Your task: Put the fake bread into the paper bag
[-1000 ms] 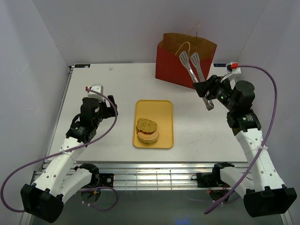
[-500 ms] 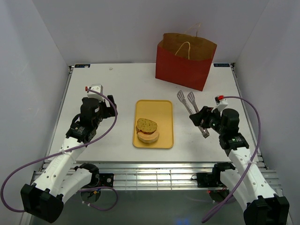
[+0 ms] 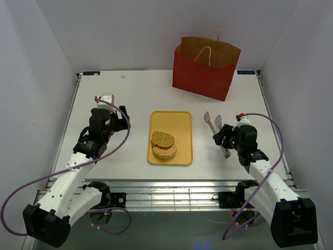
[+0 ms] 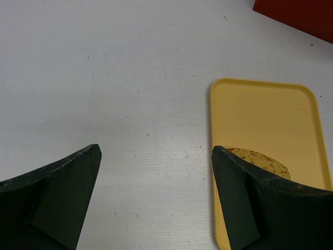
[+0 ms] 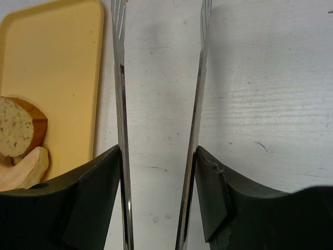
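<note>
A speckled yellow bread slice with a brown crust leans on a pinkish-tan roll on the yellow tray. Both also show in the right wrist view, the slice above the roll. The red paper bag stands open at the back right. My right gripper is part open, holding the metal tongs, low over the table right of the tray; the tong arms are spread between my fingers. My left gripper is open and empty, left of the tray.
The tong tips point toward the bag, short of it. White walls close in the table on the left, back and right. A metal rail runs along the near edge.
My right arm has pulled the tongs back from the bag's mouth and down toward the table, near the tray's right side. The left arm has not moved.
</note>
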Tool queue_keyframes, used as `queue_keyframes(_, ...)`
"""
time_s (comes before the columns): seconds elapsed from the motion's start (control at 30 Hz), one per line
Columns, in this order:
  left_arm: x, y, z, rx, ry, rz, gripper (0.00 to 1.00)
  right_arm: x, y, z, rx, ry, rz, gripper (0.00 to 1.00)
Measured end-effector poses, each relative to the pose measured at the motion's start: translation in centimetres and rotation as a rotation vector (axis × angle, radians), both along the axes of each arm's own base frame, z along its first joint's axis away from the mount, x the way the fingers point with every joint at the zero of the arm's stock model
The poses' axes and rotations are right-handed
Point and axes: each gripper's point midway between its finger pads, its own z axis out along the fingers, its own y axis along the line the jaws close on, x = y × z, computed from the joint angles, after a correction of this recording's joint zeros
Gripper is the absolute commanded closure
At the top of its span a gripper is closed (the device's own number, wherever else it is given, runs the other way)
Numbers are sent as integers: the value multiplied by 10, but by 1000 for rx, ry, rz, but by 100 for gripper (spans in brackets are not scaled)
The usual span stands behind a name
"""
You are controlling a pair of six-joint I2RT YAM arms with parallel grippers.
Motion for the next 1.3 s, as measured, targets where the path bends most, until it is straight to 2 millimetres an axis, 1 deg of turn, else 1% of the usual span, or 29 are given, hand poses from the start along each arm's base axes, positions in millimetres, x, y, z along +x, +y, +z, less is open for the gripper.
queue_keyframes(0.23, 0, 0, -1, 1, 2, 0, 2, 3, -6, -22, -39, 47, -35, 38)
queue_keyframes(0.4, 0, 0, -1, 0, 2, -1, 2, 6, -6, -31, -79, 56, -40, 36)
queue_keyframes(0.6, 0, 0, -1, 0, 3, -1, 2, 7, -6, -43, -121, 82, -42, 35)
queue_keyframes(0.8, 0, -1, -1, 0, 4, -2, 2, 4, -3, -58, -154, 127, -29, 30)
queue_keyframes(0.9, 0, -1, -1, 0, 4, -2, 2, 6, 1, -58, -174, 129, -11, 29)
queue_keyframes(1.13, 0, -1, -1, 0, 4, -4, 2, 17, 9, -48, -210, 95, 3, 23)
queue_keyframes(1.3, 0, -2, -1, -2, 4, -8, 2, 16, 12, -53, -256, 107, 14, 21)
